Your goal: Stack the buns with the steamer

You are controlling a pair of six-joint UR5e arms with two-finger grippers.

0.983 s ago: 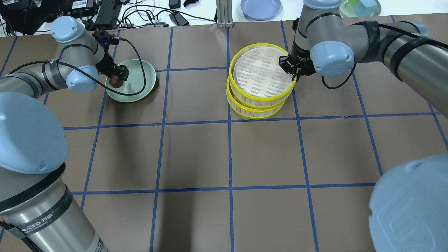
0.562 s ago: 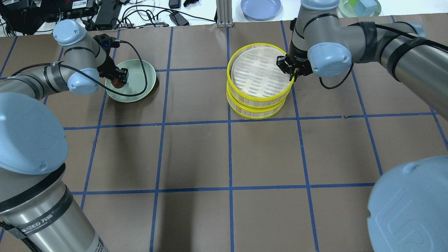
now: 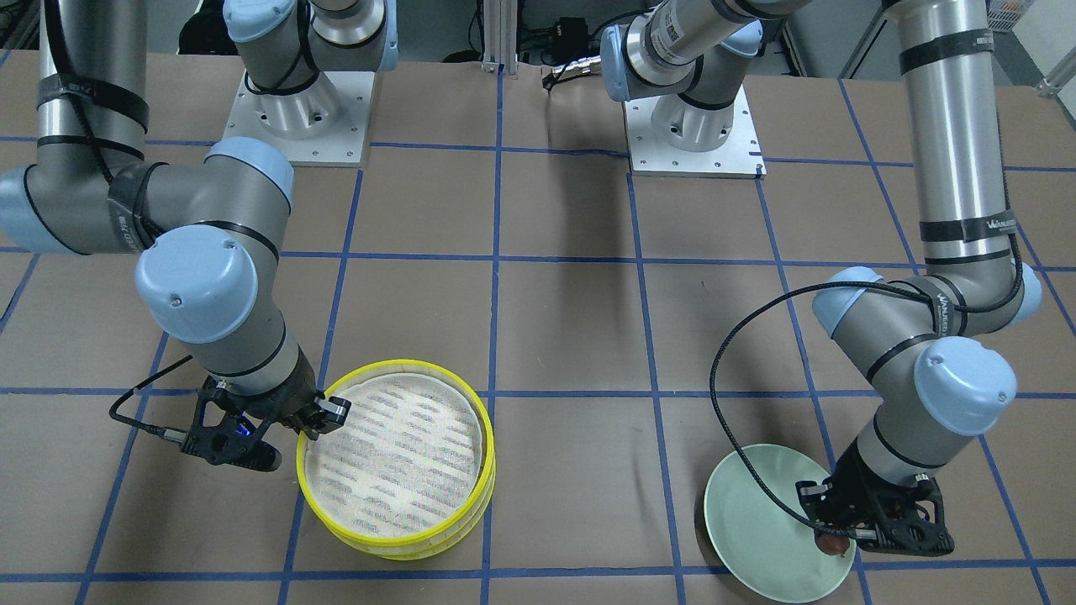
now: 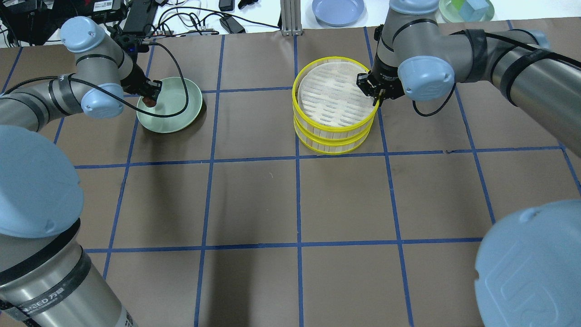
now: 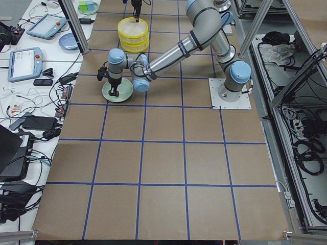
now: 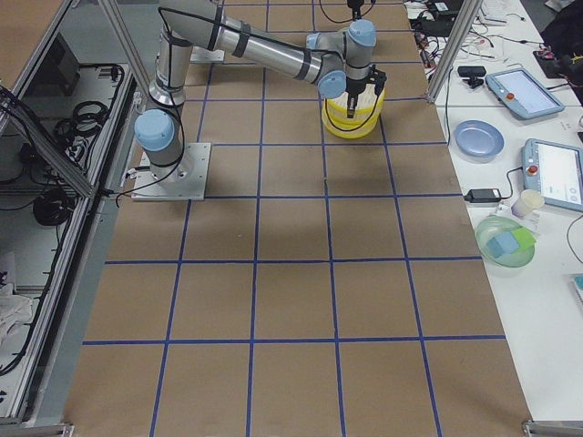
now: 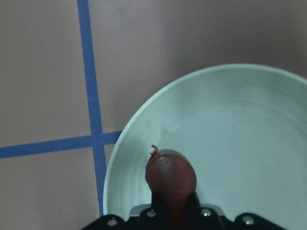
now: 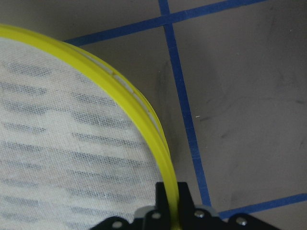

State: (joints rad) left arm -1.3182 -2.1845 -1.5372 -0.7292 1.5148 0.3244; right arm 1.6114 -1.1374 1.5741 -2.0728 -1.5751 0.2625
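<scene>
My left gripper [image 4: 149, 100] is shut on the dark reddish-brown bun [image 7: 171, 176] and holds it over the left edge of the pale green plate [image 4: 178, 111]. The bun [image 3: 832, 544] also shows in the front view, just above the plate [image 3: 756, 521]. My right gripper [image 4: 377, 96] is shut on the yellow rim [image 8: 136, 108] of the top steamer tier [image 4: 333, 93]. That tier sits slightly offset over the lower tiers [image 4: 333, 141]. Its mesh floor [image 3: 391, 449] is bare. The pale cream bun is out of view.
A blue plate [image 4: 338, 10] and a green bowl with blocks [image 4: 467, 9] stand on the white bench beyond the table's far edge, beside cables and power bricks [image 4: 140, 18]. Blue tape lines grid the brown table.
My left gripper has closed on the brown bun and stayed over the plate. My right gripper has shifted the top steamer tier slightly left over the lower tiers.
</scene>
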